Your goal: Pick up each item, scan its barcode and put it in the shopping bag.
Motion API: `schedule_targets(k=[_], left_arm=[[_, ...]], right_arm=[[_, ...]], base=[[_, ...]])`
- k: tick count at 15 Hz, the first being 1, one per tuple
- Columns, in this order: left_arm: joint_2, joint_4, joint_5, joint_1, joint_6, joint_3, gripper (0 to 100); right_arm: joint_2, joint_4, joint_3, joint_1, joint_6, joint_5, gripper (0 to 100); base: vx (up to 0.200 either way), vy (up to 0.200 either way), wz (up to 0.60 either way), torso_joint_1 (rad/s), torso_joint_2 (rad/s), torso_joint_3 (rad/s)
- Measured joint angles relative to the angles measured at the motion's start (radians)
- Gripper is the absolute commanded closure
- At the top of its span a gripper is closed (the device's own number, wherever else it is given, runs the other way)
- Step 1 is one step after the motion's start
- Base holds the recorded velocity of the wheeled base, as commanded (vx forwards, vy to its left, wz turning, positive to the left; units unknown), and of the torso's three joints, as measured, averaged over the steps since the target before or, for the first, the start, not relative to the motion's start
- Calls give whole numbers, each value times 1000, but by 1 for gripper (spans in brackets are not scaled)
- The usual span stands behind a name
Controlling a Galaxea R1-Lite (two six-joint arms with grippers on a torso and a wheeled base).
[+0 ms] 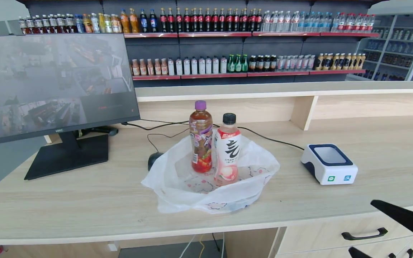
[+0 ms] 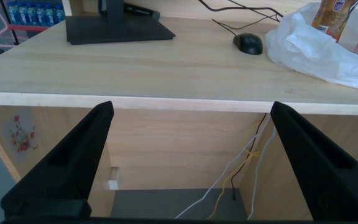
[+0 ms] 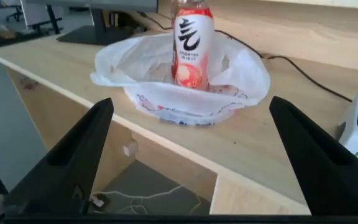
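Left gripper (image 2: 191,106): fingers spread wide, nothing held, sitting in front of the front edge of the surface (image 2: 166,68), slightly above its top. Right gripper (image 3: 191,99): same, wide apart and empty, off the front right of the surface, facing the shopping bag (image 3: 241,74).

Both items stand upright in the bag's open mouth: purple-cap bottle (image 1: 200,138) and black-cap bottle (image 1: 227,148), side by side, touching or nearly so. Scanner (image 1: 328,163) is on the surface to the bag's right, apart from it. Mouse (image 1: 154,159) is just beside the bag's left rim.

Bagging looks done; can't tell if both were scanned.

Risks:
- Either arm reaching forward too low hits the surface lip.
- Any reach into the bag can snag the loose film and drag it.
- The bottles are tall on a soft base, so if one tips it takes the other with it, and it could roll off the front edge.
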Motion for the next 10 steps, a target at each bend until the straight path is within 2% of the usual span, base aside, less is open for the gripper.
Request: schedule_targets(k=[4, 5, 6, 8, 10], left_arm=[[0, 0, 0, 0, 0, 0, 0], [0, 0, 0, 0, 0, 0, 0], [0, 0, 0, 0, 0, 0, 0], [0, 0, 0, 0, 0, 0, 0], [0, 0, 0, 0, 0, 0, 0]], right_arm=[[-487, 773, -12, 4, -50, 64, 0], [-575, 885, -16, 0, -50, 75, 0], [-638, 919, -20, -23, -50, 77, 0], [-703, 920, -23, -141, -49, 74, 0], [-719, 919, -25, -353, -51, 75, 0]], base=[[0, 0, 0, 0, 0, 0], [0, 0, 0, 0, 0, 0], [0, 0, 0, 0, 0, 0], [0, 0, 0, 0, 0, 0], [0, 0, 0, 0, 0, 0]])
